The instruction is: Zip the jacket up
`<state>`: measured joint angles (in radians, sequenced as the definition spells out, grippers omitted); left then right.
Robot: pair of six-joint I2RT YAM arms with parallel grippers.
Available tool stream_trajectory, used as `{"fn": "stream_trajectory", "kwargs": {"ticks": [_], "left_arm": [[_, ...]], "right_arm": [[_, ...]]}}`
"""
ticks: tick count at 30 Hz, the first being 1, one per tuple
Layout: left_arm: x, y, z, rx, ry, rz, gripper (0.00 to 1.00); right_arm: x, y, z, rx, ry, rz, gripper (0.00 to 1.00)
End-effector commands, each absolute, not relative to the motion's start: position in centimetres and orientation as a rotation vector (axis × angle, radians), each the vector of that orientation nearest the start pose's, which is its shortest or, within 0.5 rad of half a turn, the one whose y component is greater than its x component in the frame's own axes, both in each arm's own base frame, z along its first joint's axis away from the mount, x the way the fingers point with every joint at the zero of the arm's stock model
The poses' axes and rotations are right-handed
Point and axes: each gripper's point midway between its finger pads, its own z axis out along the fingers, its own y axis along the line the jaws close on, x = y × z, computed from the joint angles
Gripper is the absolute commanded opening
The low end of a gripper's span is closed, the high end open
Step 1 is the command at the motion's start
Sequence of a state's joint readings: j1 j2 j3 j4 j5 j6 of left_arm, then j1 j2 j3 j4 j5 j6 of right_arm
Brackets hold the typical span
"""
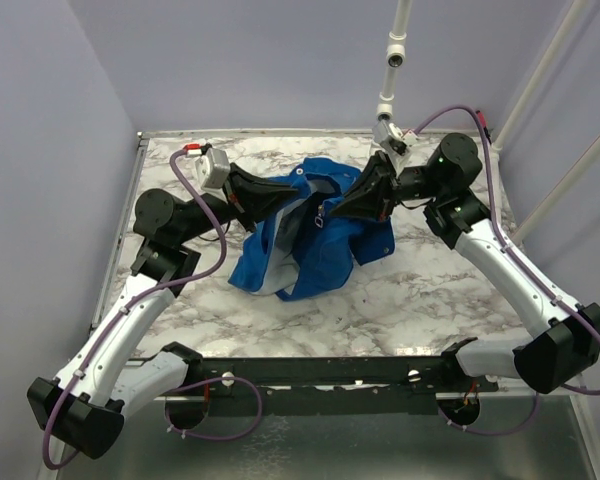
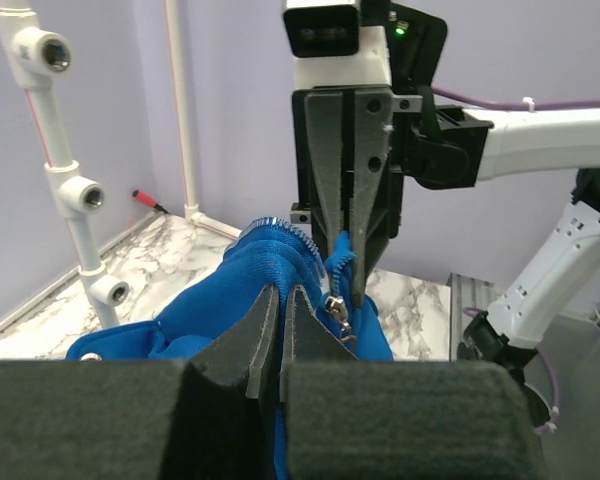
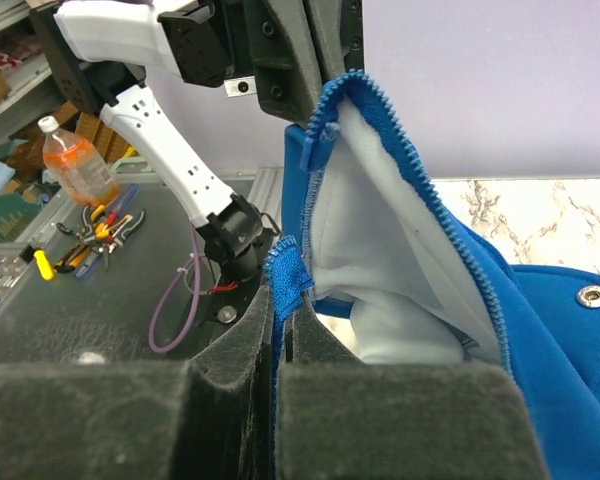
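The royal-blue jacket (image 1: 315, 245) lies bunched in the middle of the marble table (image 1: 430, 290), its pale lining (image 3: 390, 210) showing. Both front edges are lifted off the table. My left gripper (image 1: 290, 196) is shut on a fold of the blue fabric (image 2: 265, 270), its tips (image 2: 281, 298) pressed together. My right gripper (image 1: 333, 214) faces it from the other side. In its own wrist view it (image 3: 284, 300) is shut on the frayed end of the zipper tape (image 3: 290, 265). A metal zipper pull (image 2: 338, 312) hangs between the two grippers. The zipper teeth (image 3: 450, 235) run open along the edge.
A white pipe frame (image 1: 392, 55) stands at the table's back edge, near the right gripper. Purple-grey walls close in the left and back sides. Off the table, an orange bottle (image 3: 75, 160) and hand tools (image 3: 100, 225) lie on a dark surface.
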<state>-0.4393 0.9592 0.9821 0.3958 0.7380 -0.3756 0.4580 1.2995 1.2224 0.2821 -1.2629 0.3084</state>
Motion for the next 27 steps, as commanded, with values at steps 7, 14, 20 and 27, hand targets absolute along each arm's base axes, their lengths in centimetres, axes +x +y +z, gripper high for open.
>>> {"fn": "stream_trajectory", "kwargs": {"ticks": [7,14,20,27], "left_arm": [[18.5,-25.5,44.4,0.915,0.972,-1.142,0.0],[18.8,-25.5,44.0,0.909,0.976,-1.135,0.0],[19.1,-25.6,43.9,0.898,0.982,-1.13,0.0],[19.5,-25.4,44.2,0.883,0.982,-1.107,0.0]], "right_arm": [[20.0,29.4,40.1,-1.299,1.147,1.456,0.01],[20.0,29.2,40.4,-1.274,1.159,1.425,0.01],[20.0,29.8,40.8,-1.233,1.175,1.401,0.01],[19.3,30.1,41.8,-1.131,1.248,1.343,0.01]]}}
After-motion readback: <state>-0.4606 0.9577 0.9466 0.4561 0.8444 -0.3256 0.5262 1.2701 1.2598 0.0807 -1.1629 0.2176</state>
